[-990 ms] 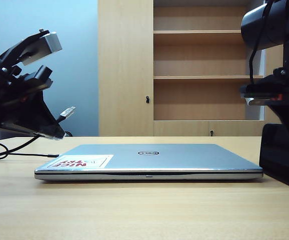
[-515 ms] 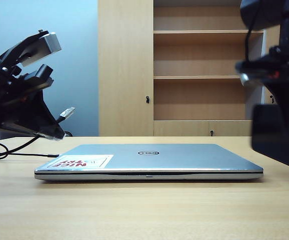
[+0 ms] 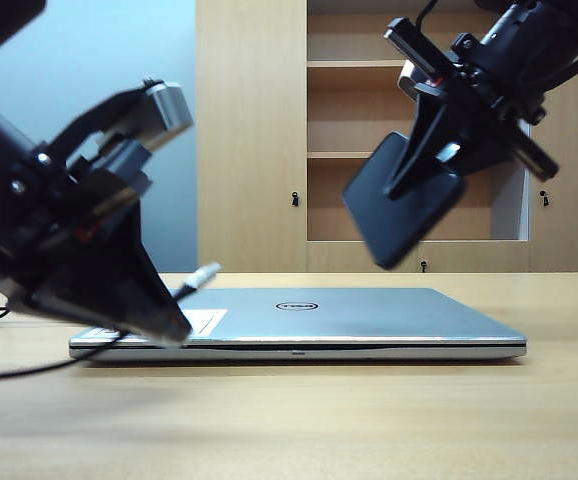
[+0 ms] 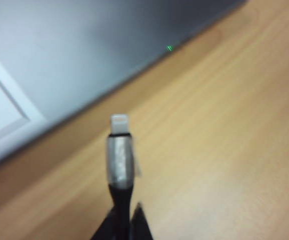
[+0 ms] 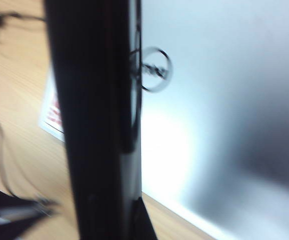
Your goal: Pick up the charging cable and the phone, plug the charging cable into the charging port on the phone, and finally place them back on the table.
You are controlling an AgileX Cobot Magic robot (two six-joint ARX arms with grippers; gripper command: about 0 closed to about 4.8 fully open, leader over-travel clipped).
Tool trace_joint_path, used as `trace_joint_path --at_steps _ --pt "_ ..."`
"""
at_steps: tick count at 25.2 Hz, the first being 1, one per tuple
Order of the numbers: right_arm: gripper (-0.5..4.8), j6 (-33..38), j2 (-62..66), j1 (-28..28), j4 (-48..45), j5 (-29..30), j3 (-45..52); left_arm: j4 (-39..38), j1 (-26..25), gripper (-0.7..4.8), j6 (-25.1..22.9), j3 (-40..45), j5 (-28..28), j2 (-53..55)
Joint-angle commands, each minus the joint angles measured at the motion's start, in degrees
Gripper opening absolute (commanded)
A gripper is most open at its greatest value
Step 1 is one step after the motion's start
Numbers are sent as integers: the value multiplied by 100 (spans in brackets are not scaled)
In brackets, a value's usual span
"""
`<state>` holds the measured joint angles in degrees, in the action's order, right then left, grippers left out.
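I see my left gripper pinched shut on the charging cable, low at the laptop's sticker corner, plug aimed over the lid. My right gripper clamps the phone, tilted in the air above the laptop.

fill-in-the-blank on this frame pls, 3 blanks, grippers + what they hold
1. The left gripper, low at the left of the exterior view, is shut on the ____ just behind its silver plug.
2. The right gripper holds the ____ tilted in the air above the closed laptop.
3. The plug and the phone are ____ joined.

Missing words: charging cable; phone; not yet
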<state>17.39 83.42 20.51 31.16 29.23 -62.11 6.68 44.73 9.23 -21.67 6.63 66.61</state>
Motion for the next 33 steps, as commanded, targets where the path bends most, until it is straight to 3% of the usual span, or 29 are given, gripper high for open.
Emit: trace_joint_path --at_steps 1,8,16,25,33 --pt "-5 605 -33 9 -1290 599 380 72 138 -6 348 -7 13 160" --pt "-5 1871 -22 11 -3832 1145 1628 293 442 -6 942 -7 13 190" --pt "-5 3158 -13 39 -6332 876 2782 603 446 -6 1655 -7 15 343" --pt "-5 3237 -9 575 -6481 105 2791 1093 739 -6 2387 -7 24 586" --pt "-5 3834 140 623 -6443 74 2793 1486 769 -6 2682 -9 26 767"
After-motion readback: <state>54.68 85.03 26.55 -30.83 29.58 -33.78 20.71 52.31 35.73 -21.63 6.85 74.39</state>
